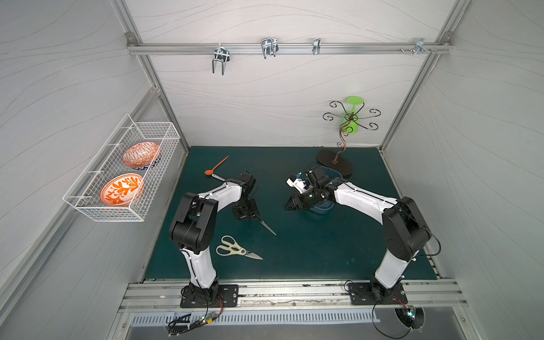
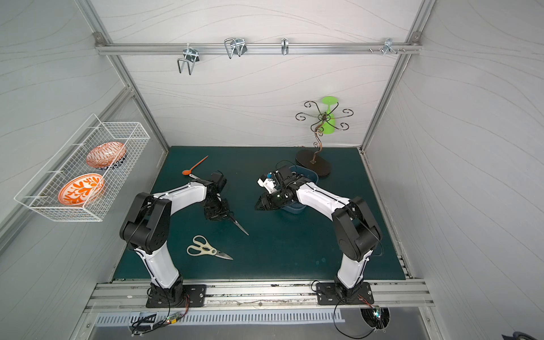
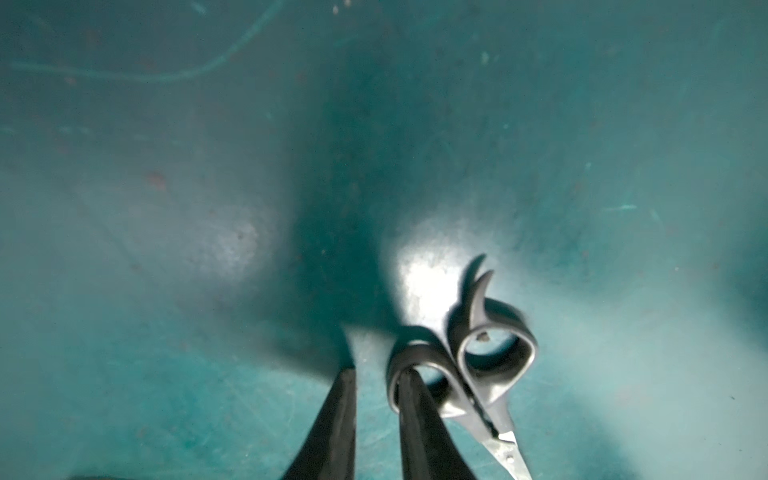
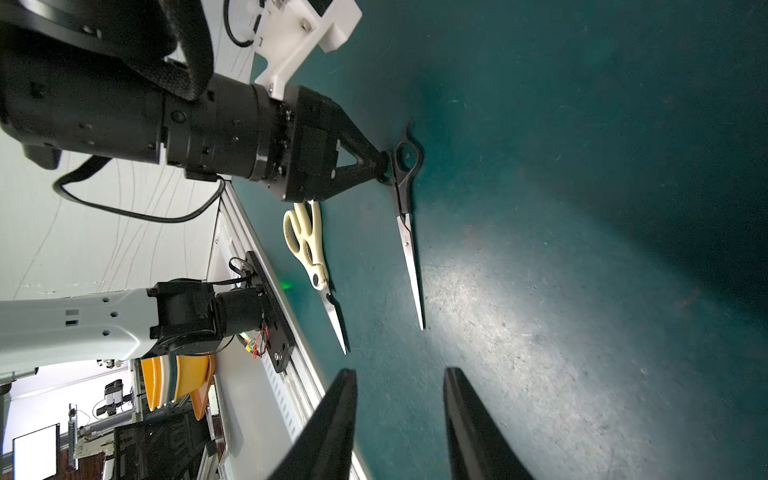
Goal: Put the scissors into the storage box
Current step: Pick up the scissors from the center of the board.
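Top views: scissors (image 1: 232, 249) on green mat (image 1: 323, 250), pale walls (image 1: 265, 103).

An orange spoon (image 1: 216, 166) lies near the table's (image 1: 323, 250) far left corner, a metal spoon (image 1: 218, 177) beside it. A wire stand (image 1: 335, 164) bearing a green glass (image 1: 351, 117) stands by the far edge. A white wire basket (image 1: 156, 132) holds two orange bowls (image 1: 141, 154).

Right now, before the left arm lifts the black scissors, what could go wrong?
1. Only one finger of the left gripper sits inside a handle loop of the black scissors. The other touches nothing, so the pair may swing or slide off.
2. The right gripper hangs over the storage box and may block the drop.
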You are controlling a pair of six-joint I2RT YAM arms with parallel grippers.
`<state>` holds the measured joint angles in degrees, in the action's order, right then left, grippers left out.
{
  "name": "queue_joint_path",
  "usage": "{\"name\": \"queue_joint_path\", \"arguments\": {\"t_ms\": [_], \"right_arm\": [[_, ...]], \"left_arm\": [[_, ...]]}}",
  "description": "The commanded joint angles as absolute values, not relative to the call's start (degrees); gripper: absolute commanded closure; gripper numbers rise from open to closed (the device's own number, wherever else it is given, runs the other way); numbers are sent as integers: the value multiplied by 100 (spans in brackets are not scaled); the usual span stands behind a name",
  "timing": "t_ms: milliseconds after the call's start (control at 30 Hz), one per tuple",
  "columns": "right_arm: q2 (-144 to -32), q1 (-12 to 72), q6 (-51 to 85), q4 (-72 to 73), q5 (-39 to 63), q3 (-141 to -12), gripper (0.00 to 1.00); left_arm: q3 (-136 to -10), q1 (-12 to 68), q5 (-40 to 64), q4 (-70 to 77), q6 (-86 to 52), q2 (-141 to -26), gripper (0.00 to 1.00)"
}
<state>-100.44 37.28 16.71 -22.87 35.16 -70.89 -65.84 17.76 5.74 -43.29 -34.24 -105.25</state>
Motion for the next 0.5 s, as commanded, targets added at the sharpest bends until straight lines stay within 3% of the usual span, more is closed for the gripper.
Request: {"name": "queue_joint_path", "arguments": {"t_ms": [0, 200, 267, 467], "right_arm": [[-9967, 3727, 1556, -2445, 3463, -7197, 61], [-9888, 3703, 1565, -2421, 3431, -7144, 61], [-9839, 3700, 1565, -2402, 3402, -7103, 61], [-9826, 3691, 1626, -2312, 3457, -7027, 61]], "left_arm": [[-6681, 1876, 461, -4344, -3395, -10936, 79], [-6706, 1926, 351, -4368, -3445, -11063, 91], [-6690, 1925, 365, -4334, -3454, -11049, 100], [-6627, 1925, 352, -4268, -3480, -10930, 100]]}}
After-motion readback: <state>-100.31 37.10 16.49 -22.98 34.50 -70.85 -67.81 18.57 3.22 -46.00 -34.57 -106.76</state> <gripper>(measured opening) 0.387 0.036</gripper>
